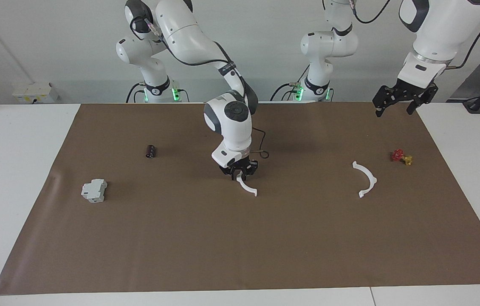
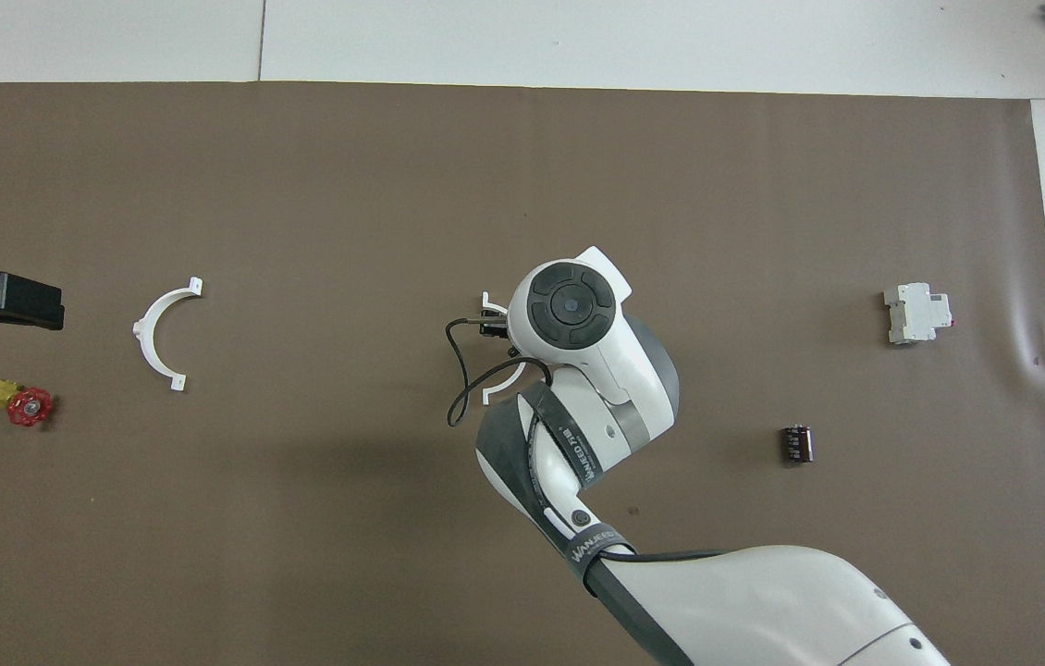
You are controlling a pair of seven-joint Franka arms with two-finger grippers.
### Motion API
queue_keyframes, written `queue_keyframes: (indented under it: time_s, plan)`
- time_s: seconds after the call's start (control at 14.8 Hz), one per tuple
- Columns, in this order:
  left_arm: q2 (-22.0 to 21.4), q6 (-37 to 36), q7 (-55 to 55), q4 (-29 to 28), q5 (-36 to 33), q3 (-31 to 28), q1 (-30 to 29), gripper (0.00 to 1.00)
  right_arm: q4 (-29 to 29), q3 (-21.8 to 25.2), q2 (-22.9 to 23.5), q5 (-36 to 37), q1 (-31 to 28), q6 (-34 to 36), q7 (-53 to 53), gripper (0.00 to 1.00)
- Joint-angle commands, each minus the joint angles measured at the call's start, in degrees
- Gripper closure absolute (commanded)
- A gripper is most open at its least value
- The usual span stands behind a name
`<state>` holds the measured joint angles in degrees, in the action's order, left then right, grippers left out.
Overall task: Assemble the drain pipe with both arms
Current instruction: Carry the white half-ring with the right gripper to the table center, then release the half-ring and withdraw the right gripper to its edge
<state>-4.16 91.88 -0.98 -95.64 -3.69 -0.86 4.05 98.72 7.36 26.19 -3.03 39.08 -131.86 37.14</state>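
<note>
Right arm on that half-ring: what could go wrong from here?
1. The right tool sits low over the centre of the middle half-ring; an end grip could let the arc swing or slip.
2. The second half-ring lies apart, toward the left arm's end; the left tool waits high above the mat edge, with the red-and-yellow valve close by to knock.

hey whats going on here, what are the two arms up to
The right end effector is down at the middle of the brown mat, at one white half-ring of the drain pipe. Whether it grips it cannot be told. The other half-ring lies untouched toward the left arm's end, beside a small red and yellow valve. The left end effector waits raised over that end. The two halves are not yet joined.
</note>
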Motion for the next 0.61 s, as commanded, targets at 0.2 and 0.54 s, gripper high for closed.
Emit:
queue_keyframes:
  time_s: [0.2,0.54]
  plan:
    - [-1.9,1.2,0.7,-2.1,1.0,0.4,-0.7,0.0,0.9,-0.2,-10.6,1.2,-7.9,5.1,-0.4,0.0]
    - [-1.9,1.1,0.7,-2.1,1.0,0.4,-0.7,0.0,0.9,-0.2,-18.4,1.2,-19.6,13.6,-12.4,0.0]
